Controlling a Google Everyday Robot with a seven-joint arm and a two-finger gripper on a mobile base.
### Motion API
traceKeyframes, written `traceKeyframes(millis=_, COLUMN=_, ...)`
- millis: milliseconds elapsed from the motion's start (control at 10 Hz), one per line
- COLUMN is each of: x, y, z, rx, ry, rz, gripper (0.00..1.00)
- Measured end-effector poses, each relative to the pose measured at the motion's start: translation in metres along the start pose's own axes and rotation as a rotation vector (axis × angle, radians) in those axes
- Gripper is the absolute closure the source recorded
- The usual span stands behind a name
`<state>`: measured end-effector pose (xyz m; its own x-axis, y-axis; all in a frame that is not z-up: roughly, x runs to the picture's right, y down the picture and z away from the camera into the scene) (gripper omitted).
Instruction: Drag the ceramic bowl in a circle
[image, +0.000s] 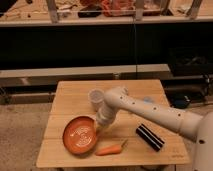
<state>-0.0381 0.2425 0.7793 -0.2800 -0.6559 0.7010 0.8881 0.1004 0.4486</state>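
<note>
The ceramic bowl (80, 135) is wide, shallow and orange-red, with faint rings inside. It sits on the front left part of the wooden table (70, 97). My gripper (100, 122) is at the end of the white arm, which reaches in from the right. It is down at the bowl's right rim and seems to touch it.
A small translucent whitish cup (95, 98) stands just behind the gripper. A carrot (111, 149) lies near the table's front edge, right of the bowl. A black cylinder (150, 137) lies at the front right. Dark shelving runs behind the table.
</note>
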Motion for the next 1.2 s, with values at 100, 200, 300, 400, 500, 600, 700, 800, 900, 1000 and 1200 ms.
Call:
traceKeyframes(millis=100, x=-0.009, y=-0.006, z=0.001, rx=-0.005, ry=0.002, rz=-0.032, gripper=1.0)
traceKeyframes(millis=200, x=-0.013, y=-0.014, z=0.002, rx=-0.01, ry=0.004, rz=-0.063, gripper=1.0)
traceKeyframes(millis=300, x=-0.014, y=-0.032, z=0.007, rx=-0.024, ry=0.003, rz=-0.113, gripper=1.0)
traceKeyframes(millis=400, x=-0.013, y=-0.042, z=0.011, rx=-0.031, ry=0.0, rz=-0.135, gripper=1.0)
traceKeyframes(millis=500, x=-0.009, y=-0.058, z=0.018, rx=-0.043, ry=-0.007, rz=-0.168, gripper=1.0)
traceKeyframes(millis=600, x=-0.004, y=-0.076, z=0.027, rx=-0.056, ry=-0.02, rz=-0.207, gripper=1.0)
traceKeyframes(millis=700, x=0.001, y=-0.088, z=0.03, rx=-0.063, ry=-0.024, rz=-0.23, gripper=1.0)
traceKeyframes(millis=800, x=0.005, y=-0.092, z=0.031, rx=-0.071, ry=-0.027, rz=-0.24, gripper=1.0)
traceKeyframes(millis=900, x=0.018, y=-0.099, z=0.03, rx=-0.081, ry=-0.028, rz=-0.253, gripper=1.0)
traceKeyframes(millis=1000, x=0.034, y=-0.107, z=0.029, rx=-0.083, ry=-0.026, rz=-0.256, gripper=1.0)
traceKeyframes(millis=1200, x=0.056, y=-0.11, z=0.025, rx=-0.067, ry=-0.025, rz=-0.238, gripper=1.0)
